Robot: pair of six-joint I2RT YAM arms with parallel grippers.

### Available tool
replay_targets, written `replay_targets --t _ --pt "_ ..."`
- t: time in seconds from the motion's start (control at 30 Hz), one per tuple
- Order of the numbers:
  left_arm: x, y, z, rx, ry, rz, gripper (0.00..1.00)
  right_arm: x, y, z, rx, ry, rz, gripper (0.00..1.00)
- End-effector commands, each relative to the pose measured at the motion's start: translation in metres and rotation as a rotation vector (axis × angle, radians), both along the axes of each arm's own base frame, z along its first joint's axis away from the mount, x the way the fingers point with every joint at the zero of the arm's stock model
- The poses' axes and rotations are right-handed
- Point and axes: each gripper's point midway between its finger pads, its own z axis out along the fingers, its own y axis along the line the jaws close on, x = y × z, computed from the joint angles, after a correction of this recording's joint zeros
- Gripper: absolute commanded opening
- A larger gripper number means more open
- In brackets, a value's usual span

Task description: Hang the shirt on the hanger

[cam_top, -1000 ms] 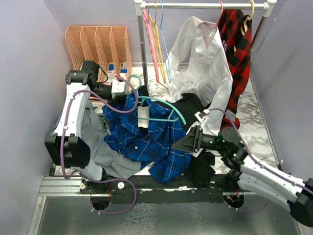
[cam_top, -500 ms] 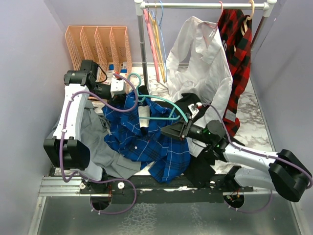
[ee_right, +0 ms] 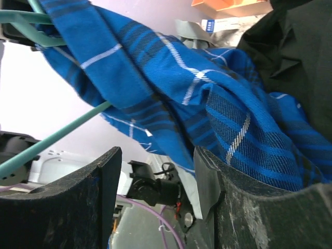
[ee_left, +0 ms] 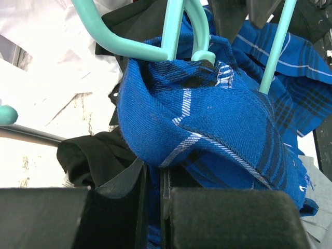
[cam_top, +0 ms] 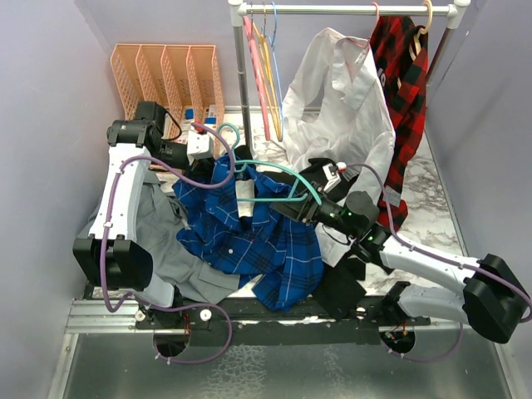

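The royal-blue plaid shirt lies bunched on the table between the arms, with its collar end lifted. The teal hanger sits over it, hook towards the left arm. My left gripper is shut on a fold of the shirt just below the hanger's neck; blue cloth shows between its jaws. My right gripper is open at the shirt's right side under the hanger's arm. In the right wrist view, blue plaid hangs over its gap and a teal bar crosses at the left.
A plain grey shirt lies under the left arm and a black garment under the right arm. A rail at the back holds pink hangers, a white shirt and a red-and-black plaid shirt. An orange file rack stands back left.
My right gripper has moved back and a little left to the shirt's edge under the hanger. The left gripper has kept its hold and barely moved.
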Motion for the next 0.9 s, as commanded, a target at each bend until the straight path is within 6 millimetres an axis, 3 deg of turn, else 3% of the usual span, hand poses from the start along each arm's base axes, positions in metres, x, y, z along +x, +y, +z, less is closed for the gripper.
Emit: replay_targets --t 0.0,0.37,0.7,0.87 --pt "-0.014 -0.009 0.03 -0.09 -0.022 -0.018 0.0 0.004 0.003 -0.025 -0.074 -0.013 -0.008 0.57" --pt "-0.017 -0.009 0.024 -0.083 -0.016 -0.024 0.0 -0.001 0.023 -0.032 -0.076 -0.024 0.09 0.52" --pt "-0.017 -0.009 0.015 -0.067 -0.007 -0.029 0.0 -0.021 0.035 -0.018 -0.049 -0.057 0.184 0.48" --pt "-0.019 -0.009 0.011 -0.068 0.0 -0.033 0.0 -0.025 0.038 -0.022 -0.062 -0.049 0.198 0.47"
